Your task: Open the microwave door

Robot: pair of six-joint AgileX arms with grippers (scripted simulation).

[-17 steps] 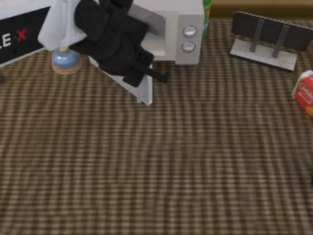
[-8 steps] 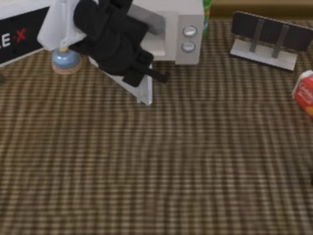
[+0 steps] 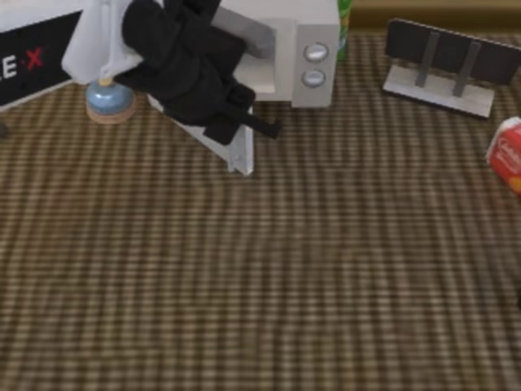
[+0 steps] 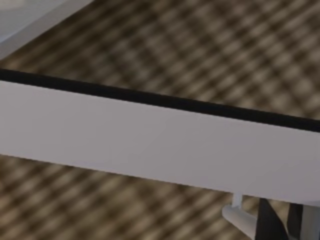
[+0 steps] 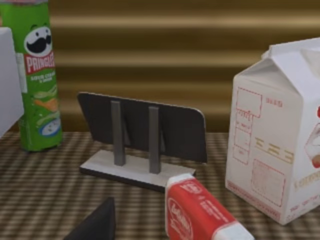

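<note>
You're swinging the door (image 3: 240, 151) wide; I cannot tell the left gripper's (image 3: 259, 125) hold, so it may be slipping off the edge.

Wide open tabletop (image 3: 269, 277) near and centre; far left is crowded by the swung-out microwave door (image 3: 232, 147), far right by the dark rack (image 3: 440, 65).

On the brown checked table (image 3: 326, 269) we saw a blue bell (image 3: 108, 99) at the left, a dark slatted rack (image 3: 440, 65) (on a grey base) at the right, a green Pringles can (image 5: 36, 75), and two cartons: red (image 5: 200, 212) and white (image 5: 275, 135).
</note>
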